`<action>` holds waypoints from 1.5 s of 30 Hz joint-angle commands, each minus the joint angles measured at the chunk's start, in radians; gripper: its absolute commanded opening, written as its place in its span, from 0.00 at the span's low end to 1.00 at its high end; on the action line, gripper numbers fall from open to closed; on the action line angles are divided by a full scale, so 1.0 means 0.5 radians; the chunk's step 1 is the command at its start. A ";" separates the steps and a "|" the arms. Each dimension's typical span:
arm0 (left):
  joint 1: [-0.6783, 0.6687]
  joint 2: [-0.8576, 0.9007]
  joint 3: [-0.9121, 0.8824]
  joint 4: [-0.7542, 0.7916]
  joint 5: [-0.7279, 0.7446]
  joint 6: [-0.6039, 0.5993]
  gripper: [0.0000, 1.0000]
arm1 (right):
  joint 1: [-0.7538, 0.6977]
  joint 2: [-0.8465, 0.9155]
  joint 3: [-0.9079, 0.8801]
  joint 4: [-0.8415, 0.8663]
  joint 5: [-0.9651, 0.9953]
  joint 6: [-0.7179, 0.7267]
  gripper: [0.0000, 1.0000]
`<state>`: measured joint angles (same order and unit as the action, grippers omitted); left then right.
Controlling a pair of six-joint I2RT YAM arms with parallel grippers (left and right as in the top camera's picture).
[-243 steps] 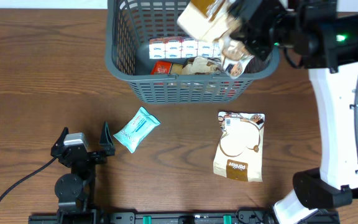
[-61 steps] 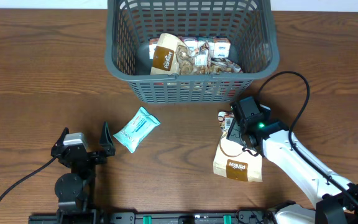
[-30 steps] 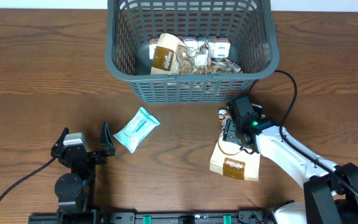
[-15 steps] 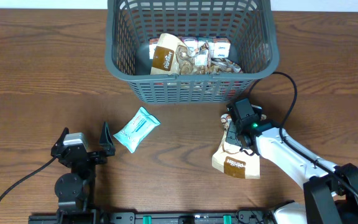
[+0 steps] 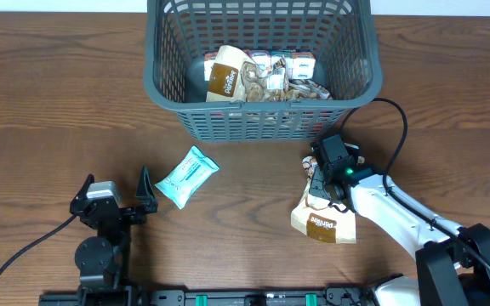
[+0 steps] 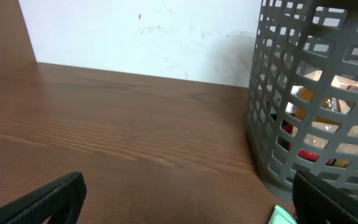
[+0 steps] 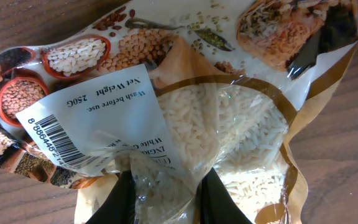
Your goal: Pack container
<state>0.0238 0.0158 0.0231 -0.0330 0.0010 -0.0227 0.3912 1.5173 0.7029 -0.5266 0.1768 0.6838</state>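
closest to you, the left gripper (image 5: 116,189) sits well above the table (image 5: 49,102) with its fingers spread wide and nothing between them. the teal wipes packet (image 5: 187,176) lies just beside its right finger, so a careless sweep from that arm would knock the packet away from you.

on the other side, the right gripper (image 7: 166,196) is pinched together on the rice bag (image 5: 321,225). in the right wrist view the fingers have only a bunched fold of clear film near the barcode label, not the body of the bag. that is your main risk. the rice looks loose and heavy, so on a lift it will likely slump to the low end, and the thin fold could slide out or tear. the bag's bottom edge appears to rest on the table, so a fast pull may drag it rather than raise it.

further away, the container (image 5: 262,109) stands at the far edge of the table, already holding snack packs (image 5: 262,72). its near wall is tall. if you carry the hanging bag across too low, it could catch the rim, shove the basket, or drop short on the table.
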 commanded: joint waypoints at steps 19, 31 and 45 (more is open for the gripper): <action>-0.002 -0.011 -0.037 -0.080 -0.017 -0.003 0.99 | 0.017 0.049 -0.072 -0.026 -0.108 -0.002 0.01; -0.002 -0.011 -0.037 -0.080 -0.017 -0.003 0.99 | -0.018 -0.255 -0.071 -0.060 -0.033 -0.002 0.01; -0.002 -0.011 -0.037 -0.080 -0.018 -0.003 0.99 | -0.065 -0.412 -0.071 -0.213 0.029 -0.002 0.01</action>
<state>0.0238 0.0158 0.0231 -0.0326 0.0006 -0.0227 0.3725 1.3228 0.6643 -0.6239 0.1658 0.6838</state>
